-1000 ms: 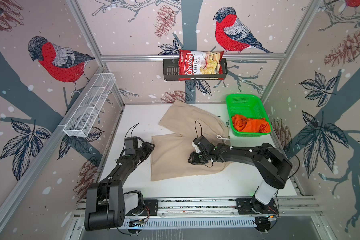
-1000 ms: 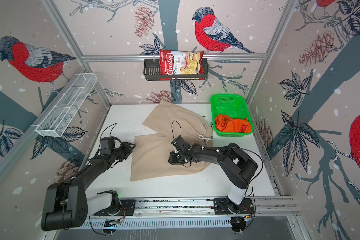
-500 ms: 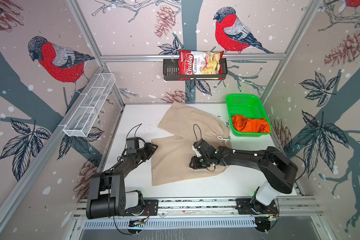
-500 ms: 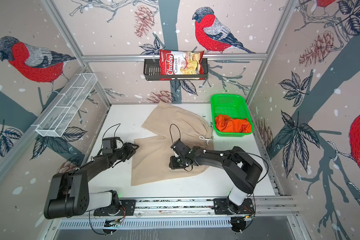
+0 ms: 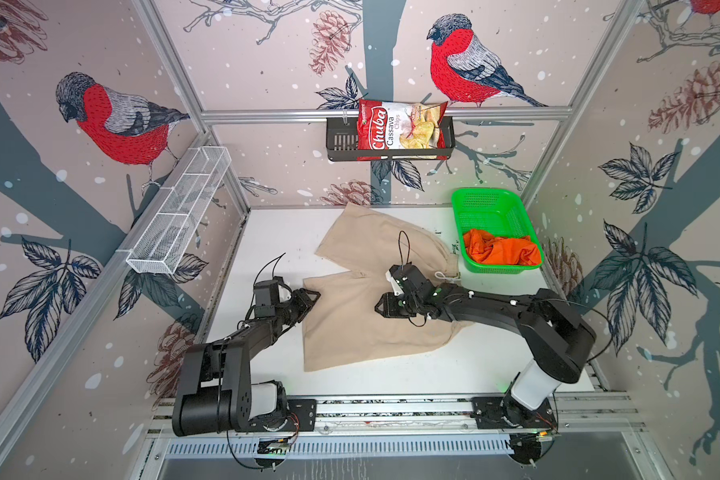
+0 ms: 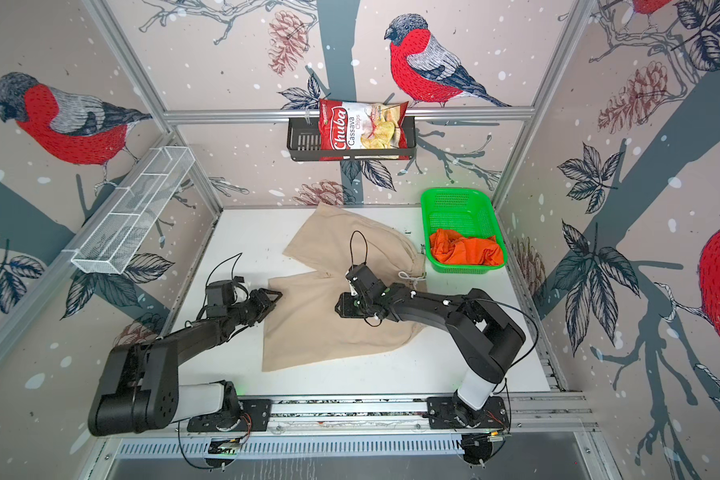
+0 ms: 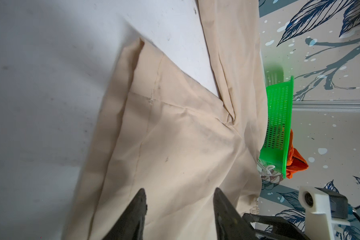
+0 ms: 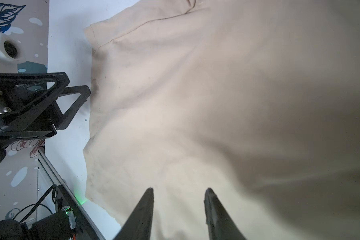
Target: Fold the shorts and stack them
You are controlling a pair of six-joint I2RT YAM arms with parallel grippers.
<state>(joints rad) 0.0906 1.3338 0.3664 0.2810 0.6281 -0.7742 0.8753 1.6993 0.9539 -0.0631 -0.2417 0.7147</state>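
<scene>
The beige shorts (image 5: 350, 328) (image 6: 308, 332) lie spread on the white table, one leg toward the back wall and one toward the front. My left gripper (image 5: 313, 296) (image 6: 276, 296) (image 7: 179, 190) is open at the near leg's left hem, nothing between its fingers. My right gripper (image 5: 381, 308) (image 6: 341, 308) (image 8: 179, 189) hovers open, low over the middle of the beige cloth (image 8: 195, 104). The right wrist view shows the left gripper (image 8: 78, 86) beside the hem. The orange shorts (image 5: 501, 251) (image 6: 466, 251) (image 7: 295, 164) lie crumpled in the green basket (image 5: 487, 193) (image 6: 454, 193) (image 7: 279, 116).
The basket stands at the table's back right corner, by the shorts' waistband and white drawstring (image 5: 443, 275). A chips bag (image 5: 400, 129) sits in a black wall shelf. A white wire shelf (image 5: 179, 212) hangs on the left wall. A metal rail (image 5: 391, 405) runs along the front edge.
My left gripper has moved right up to the near leg's hem, and its jaws have opened a little wider. The right gripper has stayed over the cloth.
</scene>
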